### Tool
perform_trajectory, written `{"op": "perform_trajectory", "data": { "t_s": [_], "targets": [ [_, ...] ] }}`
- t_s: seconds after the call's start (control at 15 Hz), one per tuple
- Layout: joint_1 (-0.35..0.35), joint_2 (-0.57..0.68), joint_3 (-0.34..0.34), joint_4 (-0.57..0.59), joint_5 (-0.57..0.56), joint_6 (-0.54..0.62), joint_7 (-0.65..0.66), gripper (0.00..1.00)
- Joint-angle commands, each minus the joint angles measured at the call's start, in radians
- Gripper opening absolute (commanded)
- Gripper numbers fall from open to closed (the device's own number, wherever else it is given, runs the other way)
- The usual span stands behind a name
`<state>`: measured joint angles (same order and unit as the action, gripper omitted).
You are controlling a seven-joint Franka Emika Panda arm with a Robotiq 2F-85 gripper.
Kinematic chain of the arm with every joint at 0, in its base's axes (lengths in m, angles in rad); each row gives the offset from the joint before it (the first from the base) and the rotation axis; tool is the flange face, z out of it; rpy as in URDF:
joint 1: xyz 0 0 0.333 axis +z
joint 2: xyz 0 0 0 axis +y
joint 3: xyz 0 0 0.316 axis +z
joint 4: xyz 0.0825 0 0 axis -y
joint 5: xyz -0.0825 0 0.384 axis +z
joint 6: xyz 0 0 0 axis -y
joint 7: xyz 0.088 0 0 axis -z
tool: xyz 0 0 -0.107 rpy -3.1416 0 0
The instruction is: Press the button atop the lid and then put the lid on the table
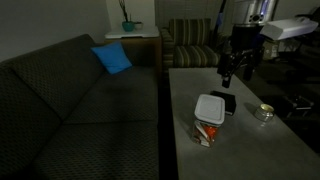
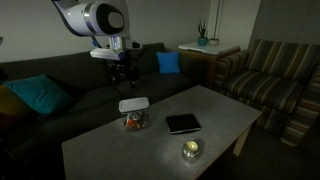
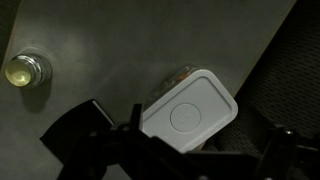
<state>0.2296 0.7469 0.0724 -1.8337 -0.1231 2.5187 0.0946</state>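
— How are the jaws set?

— They are spread wide, as is seen at the bottom edge of the wrist view, and nothing is held between them. In both exterior views they are hung in the air, clear of everything.

— Where is the lid (image 3: 190, 112) found?

— Below the jaws, between their two tips as framed in the wrist view, and not touched by them. It is seated flat on a small clear container (image 2: 133, 121), in which something orange-red is kept. A round button (image 3: 187, 117) is made out at the lid's middle.

— What is the container stood on?

— The grey tabletop (image 3: 120, 40), which is spread out under the jaws.

— What else is laid close by?

— A flat black box (image 1: 222, 101) is placed near the container, a little off from under the jaws. Farther out to one side, a small round shiny dish (image 3: 25, 70) is set on the same tabletop, well apart from the lid.

— And past the tabletop?

— A dark sofa (image 1: 70, 95) is stretched along its long edge, with a blue cushion (image 1: 112, 58) propped on it. Farthest from the jaws, a striped armchair (image 2: 270, 80) is seen, and beside it a small side table (image 2: 208, 49) on which a plant (image 1: 127, 20) is kept.
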Motion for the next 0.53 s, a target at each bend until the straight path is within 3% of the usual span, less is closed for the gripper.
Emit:
{"op": "perform_trajectory", "data": {
  "t_s": [0.0,0.47],
  "targets": [
    [0.008,0.083,0.008,0.06,0.011,0.028,-0.012,0.74],
    [0.01,0.187,0.012,0.129,0.047,0.128,0.01,0.24]
  ]
}}
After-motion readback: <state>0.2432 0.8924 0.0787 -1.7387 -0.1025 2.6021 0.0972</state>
